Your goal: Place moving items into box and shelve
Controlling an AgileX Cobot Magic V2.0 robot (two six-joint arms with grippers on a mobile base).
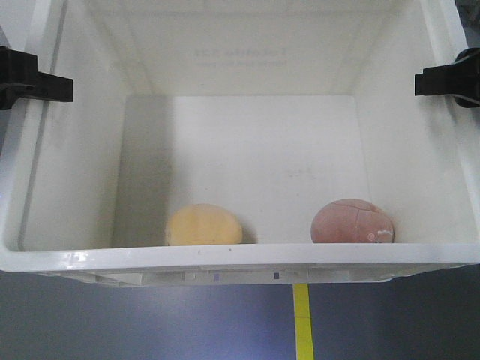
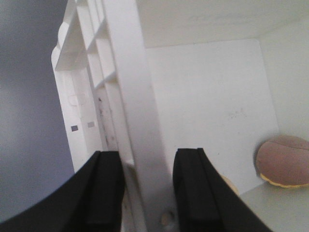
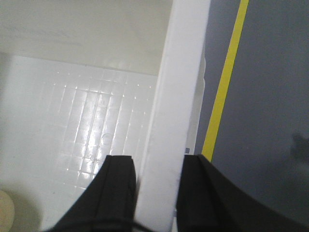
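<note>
The white box (image 1: 67, 187) fills the front view, held between my two grippers above a dark floor. Inside it, against the near wall, lie the moving items: a pale yellow ball (image 1: 204, 225) on the left and a dusty pink ball (image 1: 352, 222) with a small white tag on the right. My left gripper (image 1: 37, 86) clamps the left wall's rim. In the left wrist view its gripper (image 2: 148, 188) has the rim (image 2: 140, 121) squeezed between black fingers, and the pink ball (image 2: 285, 158) rests at lower right. My right gripper (image 1: 448, 81) clamps the right rim (image 3: 178, 96), as the right wrist view shows (image 3: 159, 193).
A grey-blue floor (image 1: 150, 322) lies under the box, crossed by a yellow tape line (image 1: 302, 322) that also runs past the box's outer side (image 3: 227, 82). The box's ribbed outer wall (image 2: 79, 101) shows in the left wrist view.
</note>
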